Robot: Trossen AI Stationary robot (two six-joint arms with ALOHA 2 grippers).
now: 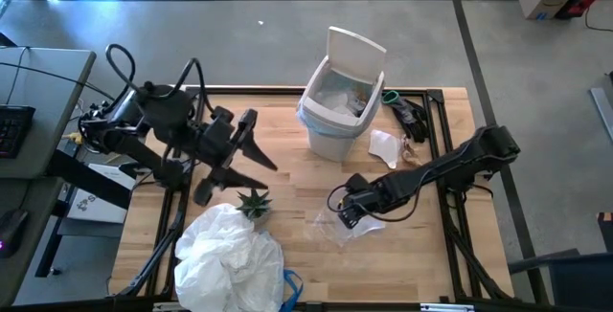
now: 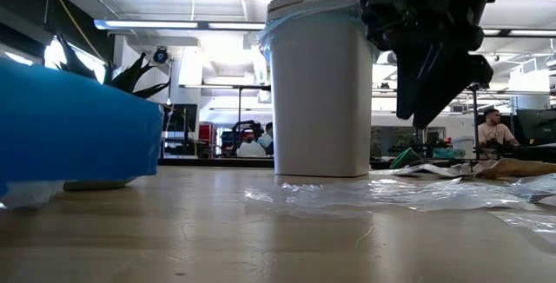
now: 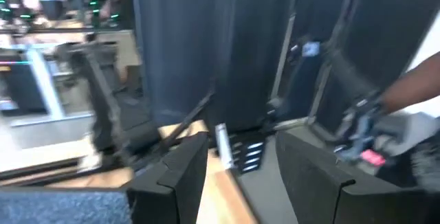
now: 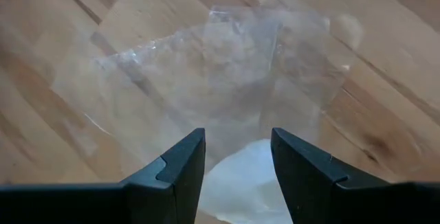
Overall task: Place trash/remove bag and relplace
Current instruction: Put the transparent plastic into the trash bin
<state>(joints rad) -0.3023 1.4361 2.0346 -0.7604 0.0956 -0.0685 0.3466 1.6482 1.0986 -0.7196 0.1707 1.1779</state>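
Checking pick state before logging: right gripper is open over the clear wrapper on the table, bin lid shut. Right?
Not quite: the bin lid is up, not shut. The high view shows it tipped back, with the lined inside open to view. The rest holds: the right gripper is open over the clear wrapper, which lies flat on the table.

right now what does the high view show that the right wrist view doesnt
Only the high view shows the white bin with its blue liner, the potted plant, a crumpled white bag and the left gripper, open and holding nothing. Only the right wrist view shows a white scrap between the open fingers. Both show the right gripper over the clear wrapper.
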